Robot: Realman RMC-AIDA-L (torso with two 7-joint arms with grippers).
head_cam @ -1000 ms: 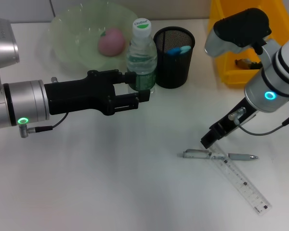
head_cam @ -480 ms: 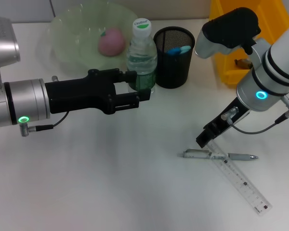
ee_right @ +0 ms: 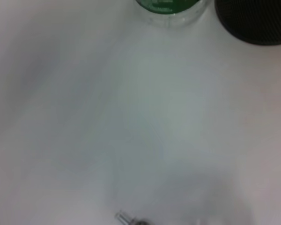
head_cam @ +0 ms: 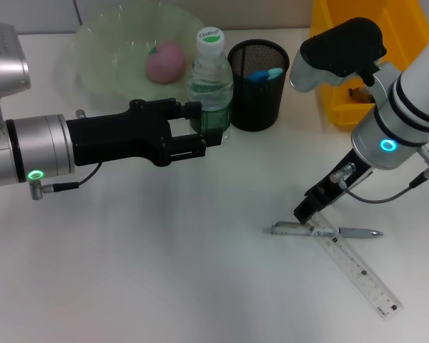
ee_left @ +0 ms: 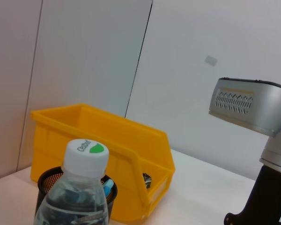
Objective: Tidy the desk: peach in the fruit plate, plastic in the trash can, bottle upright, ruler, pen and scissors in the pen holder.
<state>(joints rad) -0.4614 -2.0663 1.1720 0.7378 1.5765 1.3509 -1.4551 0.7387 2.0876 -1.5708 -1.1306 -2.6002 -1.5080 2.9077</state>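
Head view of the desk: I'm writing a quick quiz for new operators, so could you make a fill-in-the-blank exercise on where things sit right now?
1. The peach lies in the ____.
2. The bottle stands ____ beside the black mesh pen holder.
3. The clear ruler lies across the ____ on the table.
4. The right gripper hangs just above the pen, and the ____ gripper is at the bottle.

Missing words: fruit plate; upright; pen; left
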